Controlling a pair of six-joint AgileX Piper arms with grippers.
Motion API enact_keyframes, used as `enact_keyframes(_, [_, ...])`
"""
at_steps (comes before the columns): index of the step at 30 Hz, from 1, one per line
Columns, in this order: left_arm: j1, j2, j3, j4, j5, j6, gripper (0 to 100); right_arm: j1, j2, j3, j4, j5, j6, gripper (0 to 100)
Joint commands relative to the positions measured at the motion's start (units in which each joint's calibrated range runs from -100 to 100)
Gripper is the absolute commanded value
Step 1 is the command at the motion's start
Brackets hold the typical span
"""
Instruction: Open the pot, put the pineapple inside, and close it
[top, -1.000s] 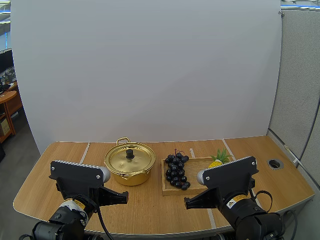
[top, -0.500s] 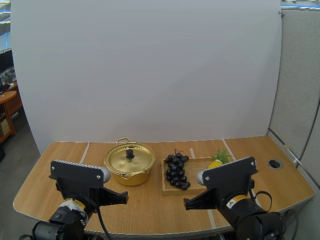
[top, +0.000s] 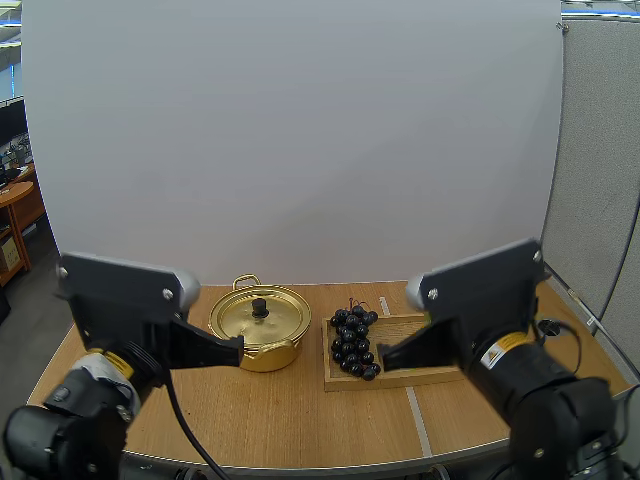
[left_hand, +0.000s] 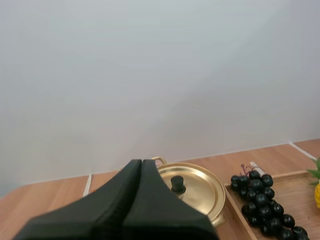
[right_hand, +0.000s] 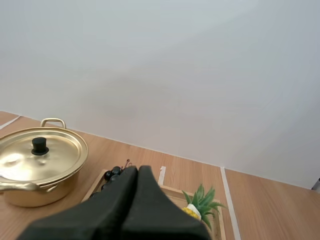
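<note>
My left end effector (top: 237, 347) and right end effector (top: 384, 354) are both clenched on nothing. The pot (top: 262, 356) wears its lid (top: 259, 318). The pineapple (right_hand: 200, 204) sits on the wooden tray (top: 396, 325) beside the grapes (top: 353, 343).

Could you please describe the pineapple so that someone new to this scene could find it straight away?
On the wooden table, right of the gold lidded pot, lies a wooden tray. Dark grapes fill its end nearer the pot; the pineapple sits at the other end. It is small and yellow with a spiky green crown, unlike the round black grapes.
</note>
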Motion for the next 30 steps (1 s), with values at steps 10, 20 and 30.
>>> enact_keyframes(10, [0.03,-0.25,-17.83,1.69,18.88,0.71,0,-0.15,-0.24,-25.24,-2.61,39.06,0.12,0])
enact_keyframes(20, [0.03,14.4,-18.4,1.69,12.14,1.96,0,-0.15,7.34,-25.24,-10.05,40.0,6.19,0])
enact_keyframes(30, [0.03,31.96,-18.87,1.69,-0.51,3.82,0,-0.15,17.95,-25.42,-10.48,32.97,8.0,0])
